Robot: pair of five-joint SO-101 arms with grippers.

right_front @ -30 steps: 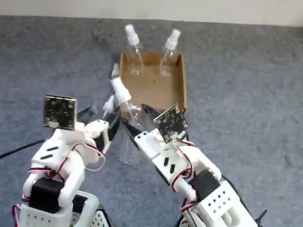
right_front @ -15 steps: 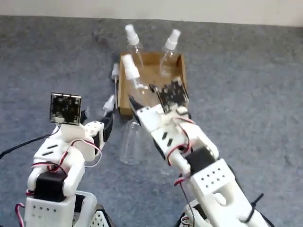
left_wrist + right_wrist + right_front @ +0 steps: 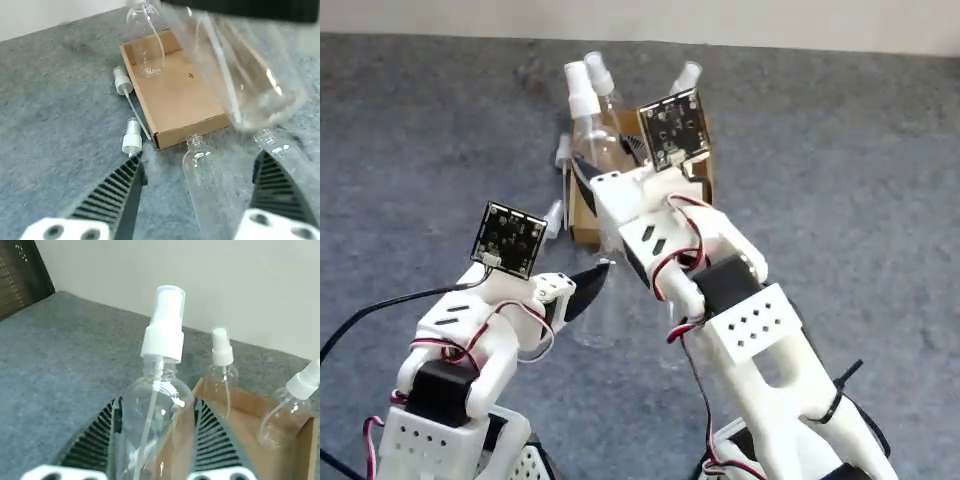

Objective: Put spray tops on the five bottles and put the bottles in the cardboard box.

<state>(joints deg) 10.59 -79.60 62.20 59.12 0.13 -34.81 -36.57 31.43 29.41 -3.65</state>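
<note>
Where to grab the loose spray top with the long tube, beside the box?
Take the spray top by its white head, from above, jaws across its width. It lies flat on the carpet; its thin dip tube, trailing toward the cardboard box's near corner, is probably too slender to pinch.

Grey carpeted surface (image 3: pixel 840 150) meets a plain pale wall (image 3: pixel 250 285), a dark slatted panel (image 3: pixel 20 275) beside it.

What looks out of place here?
An uncapped bottle lies on its side before the box, a second bottle beside it. One spray top lies loose by the box's corner, a second top along its side.
</note>
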